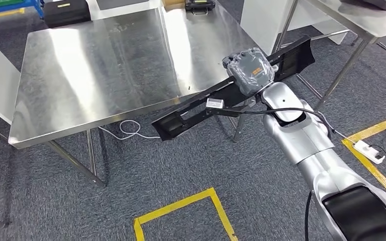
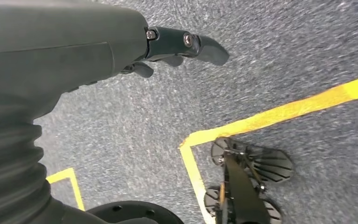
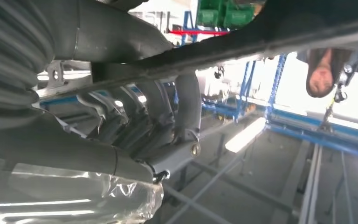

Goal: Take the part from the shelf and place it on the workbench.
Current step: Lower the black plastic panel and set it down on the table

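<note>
Part (image 1: 196,111), a long black plastic trim, is clamped mid-length in the right hand (image 1: 250,70), held in the air just off the near right edge of the steel worktop (image 1: 95,65), slanting along that edge. Step in hand, by my read: carry to worktop; placing not yet done. Next move calls for lifting it over the edge and swinging it inward, since much bare steel lies beyond the edge. Left hand (image 2: 121,51) hangs over carpet, fingers apart, holding nothing.
</note>
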`<move>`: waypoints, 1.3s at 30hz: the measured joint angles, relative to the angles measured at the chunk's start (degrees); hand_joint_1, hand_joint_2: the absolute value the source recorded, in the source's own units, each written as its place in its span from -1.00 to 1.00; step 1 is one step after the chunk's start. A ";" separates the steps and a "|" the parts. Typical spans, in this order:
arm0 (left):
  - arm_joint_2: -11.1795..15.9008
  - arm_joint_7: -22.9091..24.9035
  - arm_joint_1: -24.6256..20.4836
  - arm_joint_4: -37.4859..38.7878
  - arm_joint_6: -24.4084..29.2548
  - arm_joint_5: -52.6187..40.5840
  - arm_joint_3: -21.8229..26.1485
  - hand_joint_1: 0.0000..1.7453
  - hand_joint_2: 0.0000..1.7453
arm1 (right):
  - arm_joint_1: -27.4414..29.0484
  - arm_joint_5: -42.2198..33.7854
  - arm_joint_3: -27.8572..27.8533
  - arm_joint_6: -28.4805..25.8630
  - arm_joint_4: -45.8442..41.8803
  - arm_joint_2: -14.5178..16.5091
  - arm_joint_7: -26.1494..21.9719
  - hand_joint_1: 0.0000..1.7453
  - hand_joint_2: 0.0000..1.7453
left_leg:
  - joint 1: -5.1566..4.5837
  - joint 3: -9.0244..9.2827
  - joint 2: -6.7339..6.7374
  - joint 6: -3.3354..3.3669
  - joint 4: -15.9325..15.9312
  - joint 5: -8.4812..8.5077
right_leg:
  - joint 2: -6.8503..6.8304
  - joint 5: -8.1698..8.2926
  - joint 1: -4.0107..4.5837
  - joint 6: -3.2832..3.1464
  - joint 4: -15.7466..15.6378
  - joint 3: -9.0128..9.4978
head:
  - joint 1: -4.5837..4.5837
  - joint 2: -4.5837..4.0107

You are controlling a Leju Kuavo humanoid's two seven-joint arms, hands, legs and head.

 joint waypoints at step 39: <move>-0.28 -0.21 0.09 -0.07 1.91 -0.92 2.73 -1.00 1.00 | -5.99 -1.63 1.81 -0.36 5.34 0.67 -1.02 1.00 1.00 | 0.52 -7.83 4.73 -1.65 15.65 -6.91 | -1.89 0.68 0.52 -2.13 -0.92 0.29 | -0.82 0.00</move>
